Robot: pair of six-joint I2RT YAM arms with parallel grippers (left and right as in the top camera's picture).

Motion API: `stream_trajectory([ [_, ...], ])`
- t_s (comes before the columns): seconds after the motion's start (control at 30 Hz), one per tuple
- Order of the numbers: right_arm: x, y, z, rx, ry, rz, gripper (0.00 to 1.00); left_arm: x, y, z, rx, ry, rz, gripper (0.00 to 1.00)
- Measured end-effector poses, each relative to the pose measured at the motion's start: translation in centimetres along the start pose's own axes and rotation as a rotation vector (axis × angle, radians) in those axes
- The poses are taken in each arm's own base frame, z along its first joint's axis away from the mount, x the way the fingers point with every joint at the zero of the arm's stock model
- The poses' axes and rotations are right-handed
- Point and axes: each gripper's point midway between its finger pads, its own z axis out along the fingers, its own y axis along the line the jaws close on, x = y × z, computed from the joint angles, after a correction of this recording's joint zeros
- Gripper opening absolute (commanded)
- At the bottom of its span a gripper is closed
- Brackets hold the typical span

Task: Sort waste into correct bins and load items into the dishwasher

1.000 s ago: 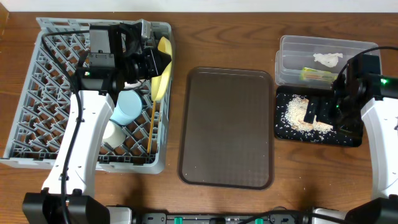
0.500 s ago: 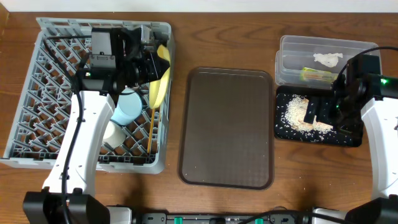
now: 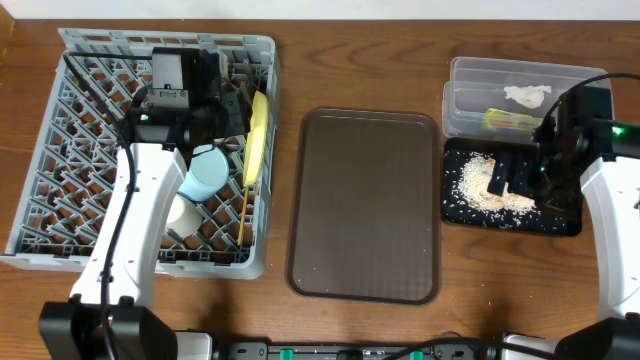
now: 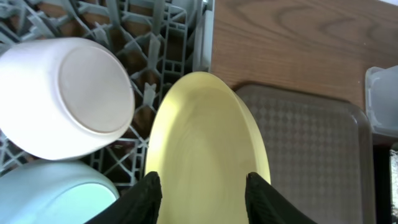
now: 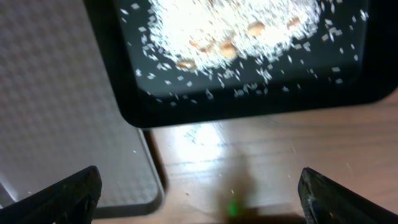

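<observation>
My left fingers (image 4: 144, 198) are spread wide either side of the yellow plate (image 4: 208, 155), which stands on edge in the grey dish rack (image 3: 60, 150) beside the white bowl (image 4: 65, 96), while my right fingers (image 5: 65, 194) gape wide over the rim of the black tray (image 5: 249, 106) holding the rice scraps (image 5: 230, 25).

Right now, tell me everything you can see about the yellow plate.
The yellow plate is round, plain and smooth, pale yellow, with no food showing on it. It stands on edge, nearly upright, in the grey rack, by the wall nearest the brown tray. The left hand is open, its fingers flanking the plate's lower part; contact cannot be told.
</observation>
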Motion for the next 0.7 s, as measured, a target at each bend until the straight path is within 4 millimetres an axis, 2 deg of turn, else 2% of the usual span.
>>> stream_trajectory([
  [0.1, -1.6, 1.0, -0.1, -0.054, -0.064, -0.009, 0.99, 0.1, -0.2, -1.6, -0.012, -0.018, 0.014, 0.50],
  [0.2, -4.2, 2.5, -0.7, -0.117, -0.177, -0.039, 0.99, 0.6, -1.4, -4.1, -0.001, -0.039, 0.053, 0.53],
  [0.33, -6.4, 5.1, -1.6, -0.158, -0.294, -0.128, 0.99, 2.8, -3.1, -5.7, 0.008, 0.009, 0.117, 0.58],
  [0.43, -6.2, 6.7, -1.7, -0.153, -0.311, -0.190, 0.99, 5.2, -3.7, -5.3, -0.016, 0.099, 0.155, 0.63],
  [0.47, -6.1, 6.8, -1.6, -0.145, -0.309, -0.197, 0.99, 6.0, -3.6, -5.1, -0.034, 0.131, 0.167, 0.70],
  [0.6, -5.0, 6.1, -1.2, -0.080, -0.269, -0.196, 0.99, 9.4, -2.8, -5.2, -0.100, 0.274, 0.194, 0.80],
  [0.7, -4.3, 5.5, -1.5, -0.053, -0.257, -0.187, 0.99, 10.7, -2.0, -5.8, -0.133, 0.327, 0.195, 0.81],
])
